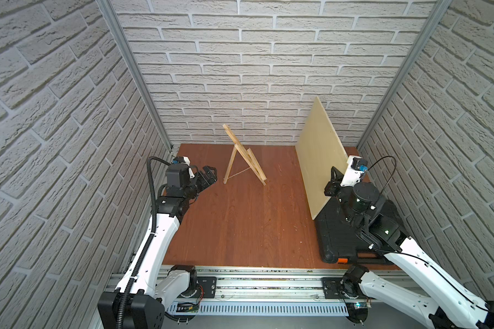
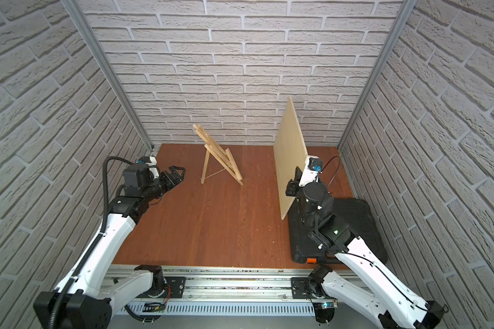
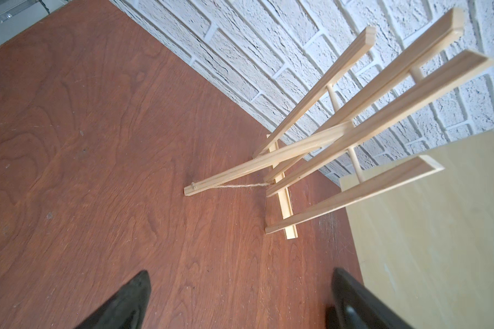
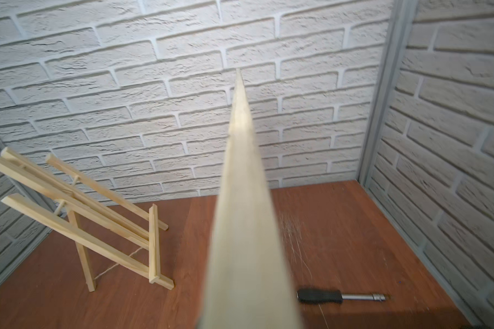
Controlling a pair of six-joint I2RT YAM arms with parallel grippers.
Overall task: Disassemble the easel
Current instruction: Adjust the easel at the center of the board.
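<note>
Easel [image 1: 244,155] stands free (string [image 3: 240,186] taut) while right tool [image 1: 330,186] clamps board [image 1: 317,148].

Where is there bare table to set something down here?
The widest bare wood is the front and middle of the table, between the left gripper, the easel and the board. Crowded: the right side, with the black case, and a screwdriver between the board and the side wall.

Both top views hang high over the near edge, looking down across the whole table [image 1: 240,228] toward the far wall [image 1: 268,71]. Left wrist view, low and close, faces the easel [image 3: 325,134]. Right wrist view sights along the board [image 4: 240,228] edge, catching that same easel.
</note>
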